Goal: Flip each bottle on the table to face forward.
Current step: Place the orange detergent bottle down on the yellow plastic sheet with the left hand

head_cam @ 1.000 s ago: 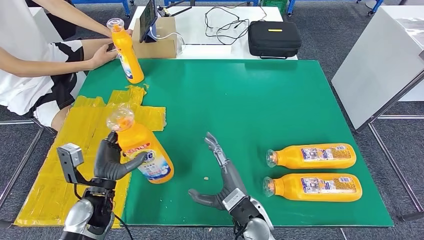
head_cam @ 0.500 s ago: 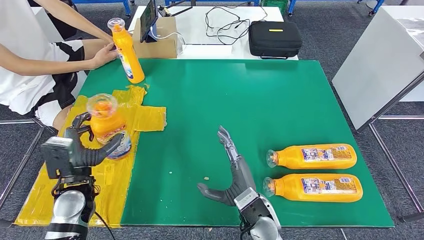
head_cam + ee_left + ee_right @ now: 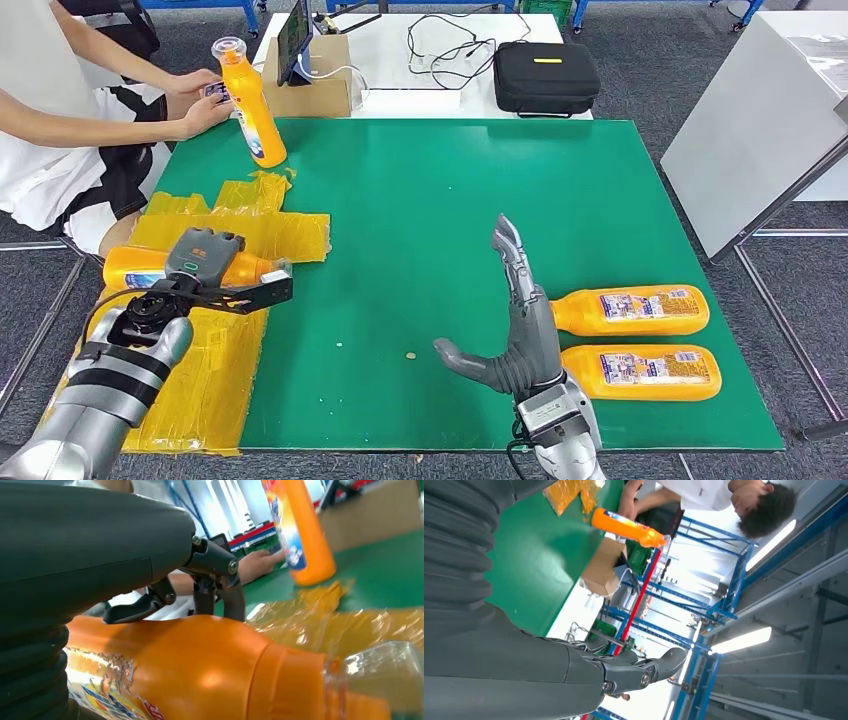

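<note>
An orange bottle (image 3: 135, 268) with a clear cap (image 3: 380, 672) lies on its side on the yellow taped patch (image 3: 215, 360) at the table's left. My left hand (image 3: 190, 285) lies over the bottle (image 3: 200, 670) and grips it, fingers (image 3: 220, 587) wrapped across its body. Two more orange bottles (image 3: 630, 310) (image 3: 645, 370) lie side by side at the right, labels up and caps pointing left. My right hand (image 3: 520, 325) stands open just left of their caps, fingers pointing away from me. A fourth bottle (image 3: 250, 100) stands upright at the far left corner, with a person's hands beside it.
A person (image 3: 60, 110) sits at the table's far left corner. Beyond the green table (image 3: 430, 190) a white table holds a cardboard box (image 3: 320, 85), cables and a black case (image 3: 545, 75). A white cabinet (image 3: 760, 120) stands to the right.
My left hand has swung the bottle from upright down onto its side on the yellow patch. My right hand has moved forward and right, up to the two lying bottles.
</note>
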### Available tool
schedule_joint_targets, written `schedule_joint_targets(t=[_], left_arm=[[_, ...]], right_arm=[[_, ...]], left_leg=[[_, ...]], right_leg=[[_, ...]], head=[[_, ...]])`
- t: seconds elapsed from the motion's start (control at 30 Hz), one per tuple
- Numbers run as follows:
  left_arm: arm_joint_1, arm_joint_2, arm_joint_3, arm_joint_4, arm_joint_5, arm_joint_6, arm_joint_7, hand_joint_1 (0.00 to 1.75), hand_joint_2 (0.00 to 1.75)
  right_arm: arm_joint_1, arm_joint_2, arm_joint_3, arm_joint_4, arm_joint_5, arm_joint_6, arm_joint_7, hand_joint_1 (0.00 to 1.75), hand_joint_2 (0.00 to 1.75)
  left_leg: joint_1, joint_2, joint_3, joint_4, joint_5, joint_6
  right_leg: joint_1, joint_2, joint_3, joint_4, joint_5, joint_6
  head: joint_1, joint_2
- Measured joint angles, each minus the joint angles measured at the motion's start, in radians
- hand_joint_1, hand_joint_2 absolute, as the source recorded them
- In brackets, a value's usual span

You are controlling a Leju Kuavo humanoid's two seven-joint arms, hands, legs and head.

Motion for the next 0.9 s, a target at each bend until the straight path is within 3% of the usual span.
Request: schedule_joint_targets(t=[0.13,0.17,0.27,0.3,0.43,0.77,0.9], left_arm=[[-0.062,0.018,-0.042,0.109,0.012,-0.025,-0.007,1.71,1.75],[-0.074,0.019,-0.048,0.132,0.022,-0.029,-0.009,1.57,1.75],[-0.097,0.019,-0.059,0.189,0.054,-0.009,-0.005,0.29,1.75],[-0.102,0.018,-0.061,0.204,0.065,0.007,0.001,0.0,1.75],[-0.112,0.016,-0.06,0.236,0.112,0.049,0.011,0.0,1.75],[-0.114,0.009,-0.046,0.258,0.17,0.051,0.007,0.0,1.75],[-0.103,-0.004,-0.019,0.247,0.183,0.117,0.03,0.0,1.75]], right_arm=[[-0.001,-0.001,-0.005,-0.005,0.0,-0.006,-0.005,0.0,1.75],[-0.001,-0.001,-0.005,-0.005,-0.001,-0.008,-0.006,0.0,1.75],[-0.001,-0.001,-0.005,-0.005,-0.003,-0.013,-0.008,0.0,1.75],[-0.001,-0.001,-0.005,-0.005,-0.004,-0.013,-0.008,0.0,1.75],[0.0,-0.001,-0.005,-0.005,-0.008,-0.014,-0.009,0.0,1.75],[0.0,-0.001,-0.008,-0.005,-0.01,-0.01,-0.001,0.0,1.75],[0.0,-0.001,-0.009,-0.005,-0.005,-0.005,0.011,0.0,1.75]], left_leg=[[0.0,0.0,0.0,0.0,0.0,0.0],[0.0,0.0,0.0,0.0,0.0,0.0],[0.0,0.0,-0.001,0.0,0.0,0.0],[0.0,0.0,-0.001,0.0,0.0,0.0],[0.0,0.0,-0.001,0.0,0.0,0.0],[0.0,0.0,-0.001,0.0,0.0,0.0],[0.0,0.0,-0.001,0.0,0.0,0.0]], right_leg=[[0.0,0.0,0.0,0.0,0.0,0.0],[0.0,0.0,0.0,0.0,0.0,0.0],[0.0,0.0,0.0,0.0,0.0,0.0],[0.0,0.0,-0.001,0.0,0.0,0.0],[0.0,0.0,-0.001,0.0,0.0,0.0],[0.0,0.0,-0.001,0.0,0.0,0.0],[0.0,0.0,-0.001,0.0,0.0,0.0]], head=[[0.0,0.0],[0.0,0.0],[0.0,0.0],[0.0,0.0],[0.0,0.0],[0.0,0.0],[0.0,0.0]])
